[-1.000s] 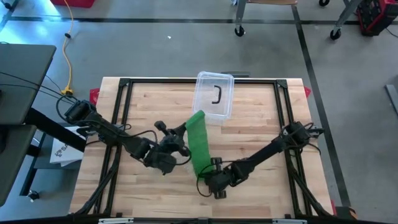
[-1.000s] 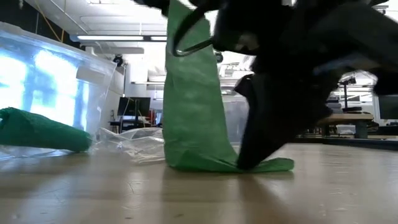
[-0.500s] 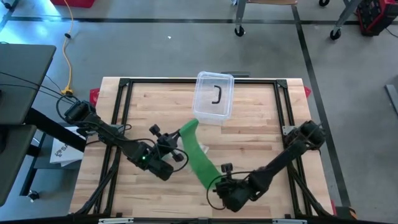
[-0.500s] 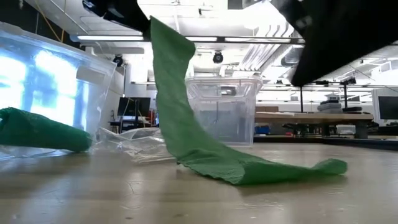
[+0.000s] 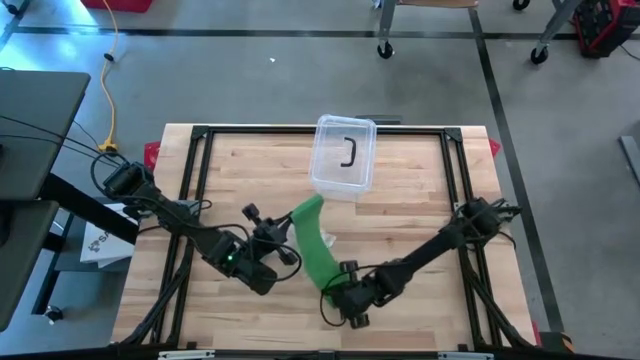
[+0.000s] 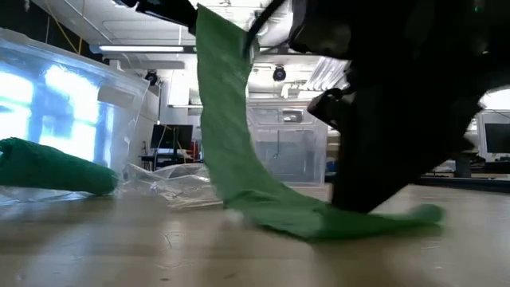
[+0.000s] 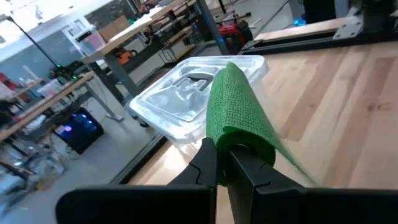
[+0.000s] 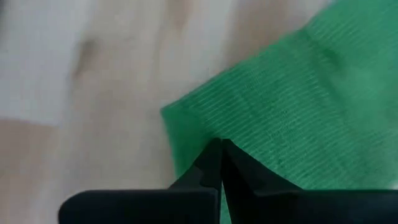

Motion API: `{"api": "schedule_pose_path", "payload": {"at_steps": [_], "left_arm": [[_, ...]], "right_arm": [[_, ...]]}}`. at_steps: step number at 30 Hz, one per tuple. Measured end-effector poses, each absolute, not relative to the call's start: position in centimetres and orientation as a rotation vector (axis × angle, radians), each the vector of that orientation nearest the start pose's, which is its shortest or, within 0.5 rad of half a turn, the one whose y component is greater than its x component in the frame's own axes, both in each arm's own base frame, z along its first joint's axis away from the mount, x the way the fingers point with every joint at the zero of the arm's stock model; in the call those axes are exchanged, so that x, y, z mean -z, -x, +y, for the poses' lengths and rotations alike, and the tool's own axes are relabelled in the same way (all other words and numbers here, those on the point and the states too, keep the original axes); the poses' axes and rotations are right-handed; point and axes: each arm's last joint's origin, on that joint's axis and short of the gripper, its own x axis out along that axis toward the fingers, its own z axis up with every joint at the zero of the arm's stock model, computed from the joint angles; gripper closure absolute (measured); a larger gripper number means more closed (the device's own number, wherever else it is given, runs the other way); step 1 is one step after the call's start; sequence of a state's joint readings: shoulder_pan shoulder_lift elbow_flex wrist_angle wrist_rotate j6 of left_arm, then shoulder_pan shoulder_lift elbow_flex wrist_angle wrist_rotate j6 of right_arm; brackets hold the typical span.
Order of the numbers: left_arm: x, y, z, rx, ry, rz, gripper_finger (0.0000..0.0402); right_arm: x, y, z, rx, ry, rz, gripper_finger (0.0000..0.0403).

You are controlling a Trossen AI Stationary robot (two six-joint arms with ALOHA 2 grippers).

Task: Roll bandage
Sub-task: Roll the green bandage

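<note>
- Green bandage (image 5: 312, 246) lies stretched between the two arms over the middle of the wooden worktop (image 5: 420, 220); one end is lifted, the other trails flat on the wood.
- Left tool (image 7: 225, 163) — fingers closed together on the raised end of the bandage; the cloth drapes over the fingertips like a hood.
- Right tool (image 8: 221, 163) — fingers closed, tips pressed onto the low end of the bandage near its corner. Whether it pinches the cloth or only pins it to the wood, cannot tell.
- Low view: the strip hangs from the left tool in a slack curve and puddles on the worktop, partly hidden behind the right arm.
- Handling, as a judgement: light, soft woven cloth, ribbed weave, no stiffness of its own. It folds and twists freely, so it likely needs tension from both ends to roll evenly. Best hold is at the short end edges, across the full width.
- Clear plastic container (image 5: 343, 153) sits just beyond the raised end, toward the far edge — the nearest obstacle.
- Crumpled clear wrapper (image 6: 171, 185) lies on the wood close beside the strip.
- Open wood to either side and toward the near edge; black frame rails border the worktop.
</note>
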State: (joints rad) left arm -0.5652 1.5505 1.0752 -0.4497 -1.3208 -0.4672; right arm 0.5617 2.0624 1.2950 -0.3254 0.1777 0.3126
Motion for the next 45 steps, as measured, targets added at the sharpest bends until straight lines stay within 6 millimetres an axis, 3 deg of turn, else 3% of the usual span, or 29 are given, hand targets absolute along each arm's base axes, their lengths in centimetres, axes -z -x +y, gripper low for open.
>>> {"api": "schedule_pose_path", "payload": {"at_steps": [6,11,21,29,34,39,45], "left_arm": [[-24.7,-27.6,-12.5,-0.851,-0.394,0.411,0.0396],[-24.6,-27.9,-11.4,-0.876,-0.394,0.433,0.0396],[-24.8,-28.2,-11.6,-0.872,-0.370,0.413,0.0396],[-25.4,-28.9,-12.3,-0.811,-0.356,0.393,0.0396],[-25.8,-29.0,-13.0,-0.782,-0.362,0.374,0.0396],[-25.9,-28.9,-13.4,-0.769,-0.353,0.362,0.0396],[-25.9,-29.0,-13.4,-0.757,-0.340,0.364,0.0396]], "right_arm": [[-13.0,-32.5,23.6,-0.241,0.133,1.091,0.0403],[-13.6,-30.1,25.2,-0.164,0.126,1.135,0.0403],[-15.5,-27.5,27.1,-0.022,0.217,0.970,0.0403],[-13.8,-27.9,27.5,0.011,0.225,0.958,0.0403],[-14.8,-28.1,26.9,0.047,0.278,0.904,0.0403],[-15.3,-30.3,24.4,0.188,0.263,0.846,0.0403],[-12.3,-33.0,21.2,-0.002,0.111,0.970,0.0403]]}}
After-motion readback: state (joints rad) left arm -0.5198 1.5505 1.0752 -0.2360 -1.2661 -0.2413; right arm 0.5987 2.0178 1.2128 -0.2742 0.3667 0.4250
